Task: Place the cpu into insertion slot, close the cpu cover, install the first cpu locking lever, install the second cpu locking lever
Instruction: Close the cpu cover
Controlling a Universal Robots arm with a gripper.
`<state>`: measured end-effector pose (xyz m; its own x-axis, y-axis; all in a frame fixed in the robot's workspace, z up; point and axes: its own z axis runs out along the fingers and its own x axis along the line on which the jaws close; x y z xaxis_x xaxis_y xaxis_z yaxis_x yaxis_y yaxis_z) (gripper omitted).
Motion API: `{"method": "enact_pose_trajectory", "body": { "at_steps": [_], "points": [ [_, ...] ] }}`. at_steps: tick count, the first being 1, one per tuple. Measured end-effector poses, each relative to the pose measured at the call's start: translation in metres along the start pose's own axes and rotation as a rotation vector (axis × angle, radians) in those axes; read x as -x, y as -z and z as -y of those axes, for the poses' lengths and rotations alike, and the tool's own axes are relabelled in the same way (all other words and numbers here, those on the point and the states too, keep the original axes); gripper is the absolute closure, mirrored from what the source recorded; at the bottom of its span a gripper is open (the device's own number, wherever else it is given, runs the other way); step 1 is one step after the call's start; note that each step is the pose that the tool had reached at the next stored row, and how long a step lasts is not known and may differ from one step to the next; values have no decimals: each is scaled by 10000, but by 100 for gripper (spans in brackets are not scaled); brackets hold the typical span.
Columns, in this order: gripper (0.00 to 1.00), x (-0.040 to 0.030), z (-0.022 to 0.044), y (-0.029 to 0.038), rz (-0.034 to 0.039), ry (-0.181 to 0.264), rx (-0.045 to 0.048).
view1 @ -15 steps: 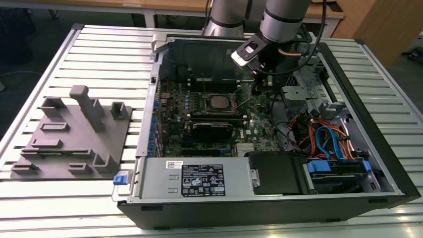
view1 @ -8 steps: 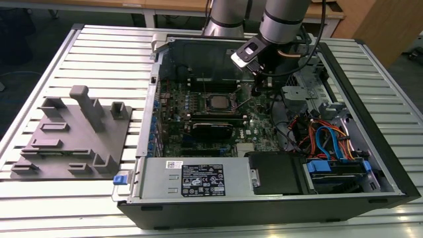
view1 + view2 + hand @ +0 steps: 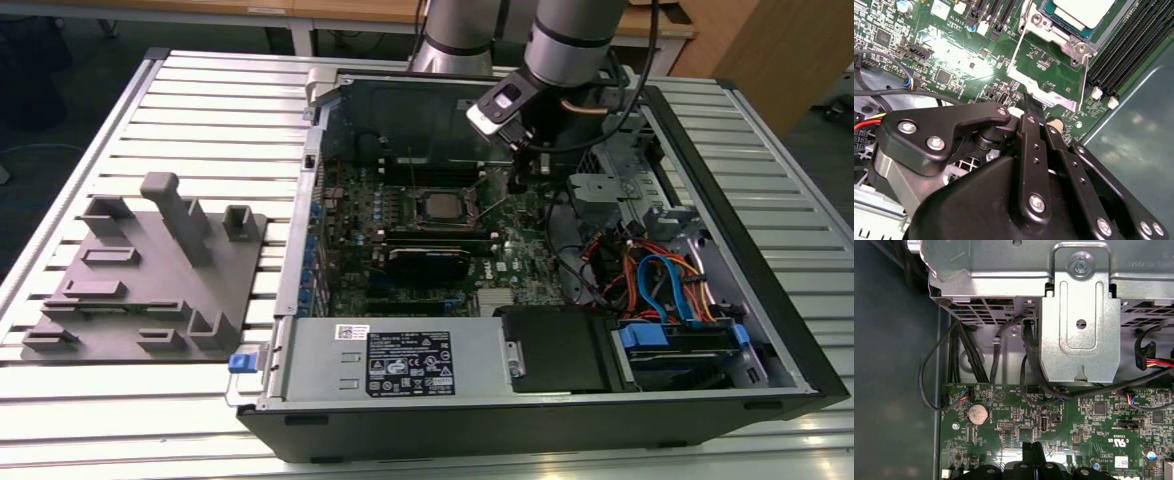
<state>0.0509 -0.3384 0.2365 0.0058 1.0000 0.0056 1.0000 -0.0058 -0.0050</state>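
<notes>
The open computer case fills the exterior view's centre and right. At lower centre, its grey power supply carries a white printed label. In the second wrist view the gripper, fingers together and empty, hangs just beside the opened cpu cover. Beyond it the cpu sits in the insertion slot.

Slatted metal table; wooden desk behind.
</notes>
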Motion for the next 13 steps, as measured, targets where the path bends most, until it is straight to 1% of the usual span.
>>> {"method": "enact_pose_trajectory", "body": {
  "at_steps": [5,13],
  "points": [
    [89,0,0,12,-1,0,0],
    [89,0,4,13,0,0,-1]
  ]
}}
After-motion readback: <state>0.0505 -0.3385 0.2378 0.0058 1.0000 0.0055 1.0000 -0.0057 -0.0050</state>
